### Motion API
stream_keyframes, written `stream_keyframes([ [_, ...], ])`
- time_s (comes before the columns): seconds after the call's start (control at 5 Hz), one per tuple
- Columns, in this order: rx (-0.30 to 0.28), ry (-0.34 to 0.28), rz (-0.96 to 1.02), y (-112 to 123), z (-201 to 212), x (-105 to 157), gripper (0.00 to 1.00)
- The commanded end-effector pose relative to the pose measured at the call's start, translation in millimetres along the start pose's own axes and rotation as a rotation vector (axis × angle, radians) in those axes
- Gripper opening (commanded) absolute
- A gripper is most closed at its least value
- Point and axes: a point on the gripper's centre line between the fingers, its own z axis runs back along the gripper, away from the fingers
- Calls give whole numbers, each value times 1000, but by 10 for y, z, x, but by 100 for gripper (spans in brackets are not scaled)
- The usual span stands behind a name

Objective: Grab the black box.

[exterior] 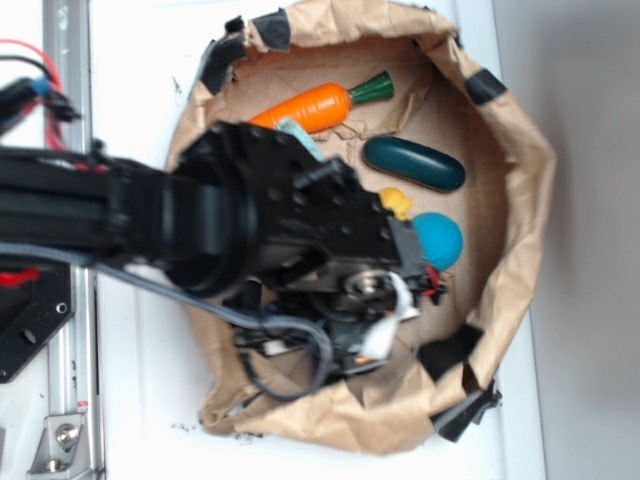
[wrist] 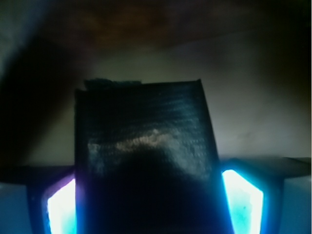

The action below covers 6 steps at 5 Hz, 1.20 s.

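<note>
Black box (wrist: 146, 146), glossy, greyish sheen, between claw (wrist: 146, 204) fingers

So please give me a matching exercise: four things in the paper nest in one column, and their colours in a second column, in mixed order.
Things:
1. carrot
2. capsule-shaped object
3. ball
4. box between the gripper fingers, wrist view

Colours:
A. blue
B. glossy black
C. orange with green top
D. dark green

Pairs: 1-C, 2-D, 3-A, 4-B
</note>
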Motion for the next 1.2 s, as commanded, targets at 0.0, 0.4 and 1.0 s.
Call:
stream_keyframes([
  [0.0, 158, 51, 217, -21, 336, -108, 0],
  [0.4, 282, 219, 695, 112, 1215, -662, 0],
  [1.0, 249, 267, 1382, -107, 1769, -299, 0],
])
